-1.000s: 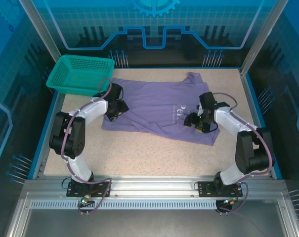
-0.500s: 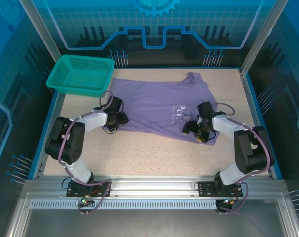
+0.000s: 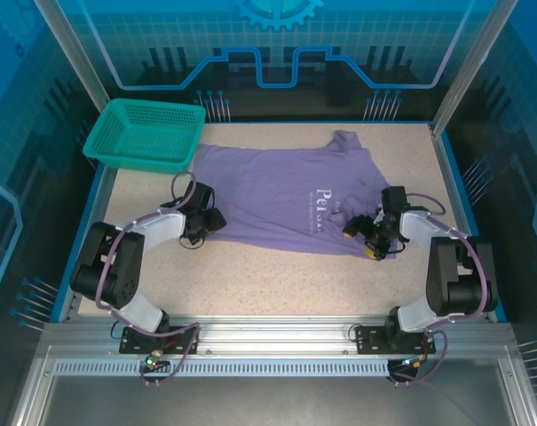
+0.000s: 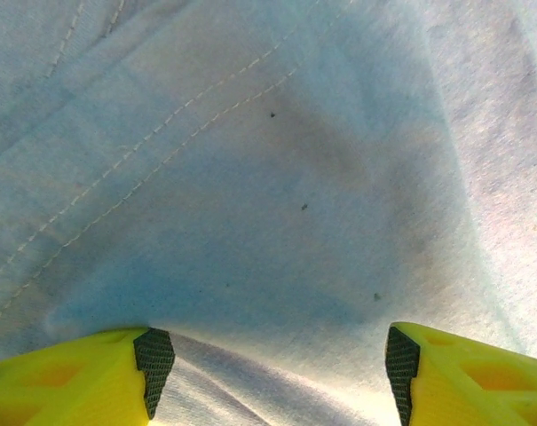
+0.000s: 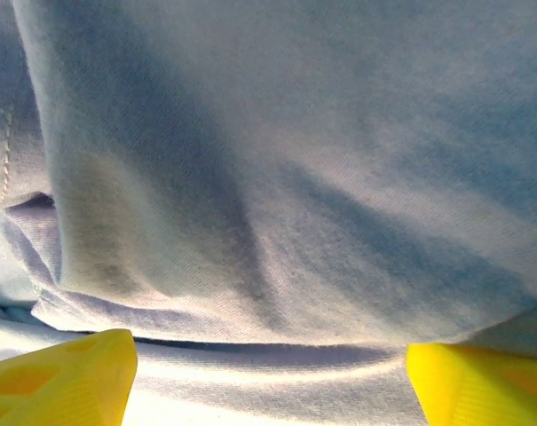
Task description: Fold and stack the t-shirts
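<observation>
A lavender t-shirt (image 3: 277, 191) with small white lettering (image 3: 326, 197) lies spread across the middle of the table, collar toward the right rear. My left gripper (image 3: 209, 222) is low at its near-left edge. In the left wrist view the gripper (image 4: 277, 355) is open, with its yellow fingers (image 4: 90, 382) far apart over a soft ridge of the t-shirt (image 4: 277, 177). My right gripper (image 3: 364, 238) is at the near-right corner. In the right wrist view the gripper (image 5: 268, 364) is open too, and folds of the t-shirt (image 5: 295, 133) lie between its fingers.
A teal mesh basket (image 3: 144, 133) stands at the far left corner, just beyond the shirt's left end. A strip of speckled tabletop (image 3: 268, 284) runs between the shirt and the arm bases. Blue rails and frame posts border the table.
Both grippers have come down and back toward the near edge. The right one moved right and spread its fingers wider. The shirt now lies flatter, with its near edge straighter.
</observation>
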